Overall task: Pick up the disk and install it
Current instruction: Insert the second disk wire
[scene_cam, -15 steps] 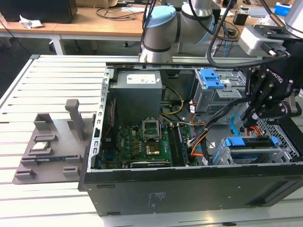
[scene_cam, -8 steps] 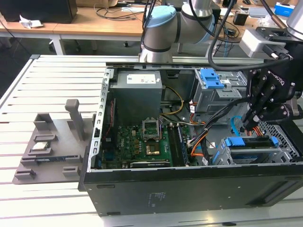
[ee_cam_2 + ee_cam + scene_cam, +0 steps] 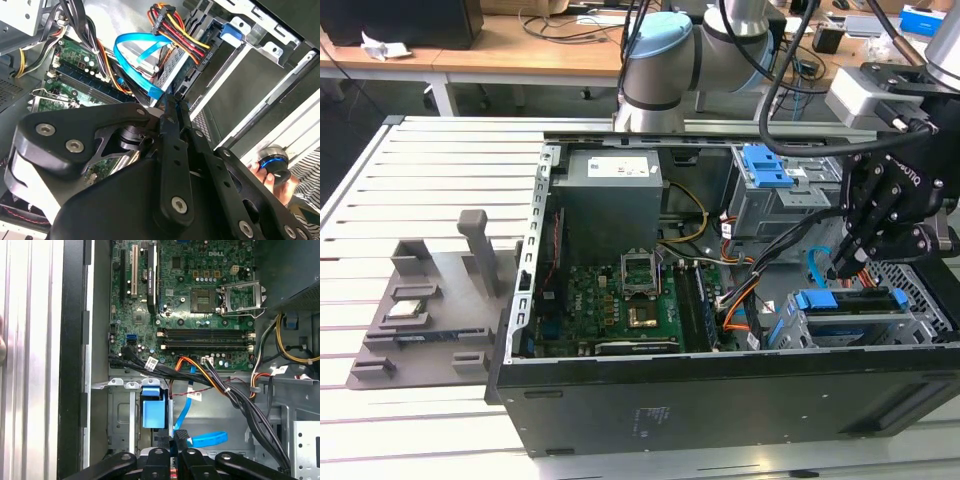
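Observation:
The disk [image 3: 850, 300], with blue rails along its edge, lies flat in the drive cage [image 3: 920, 325] at the front corner of the open computer case, on the exterior view's right. My gripper [image 3: 836, 268] hangs just above the disk's near end, fingers pressed together with nothing between them. In the first wrist view the shut gripper [image 3: 180, 436] sits beside a blue plastic rail end [image 3: 153, 412]. In the second wrist view the gripper [image 3: 175, 106] points at a blue data cable [image 3: 135, 50] and a red-and-yellow power plug [image 3: 192, 52].
The motherboard [image 3: 630, 295] and power supply [image 3: 610, 195] fill the case's middle. A second blue-tabbed bay [image 3: 765, 165] is at the back. Loose cable bundles [image 3: 235, 395] run beside the cage. A grey parts fixture [image 3: 420, 310] stands on the slatted table. A hand [image 3: 270, 175] holds a round knob.

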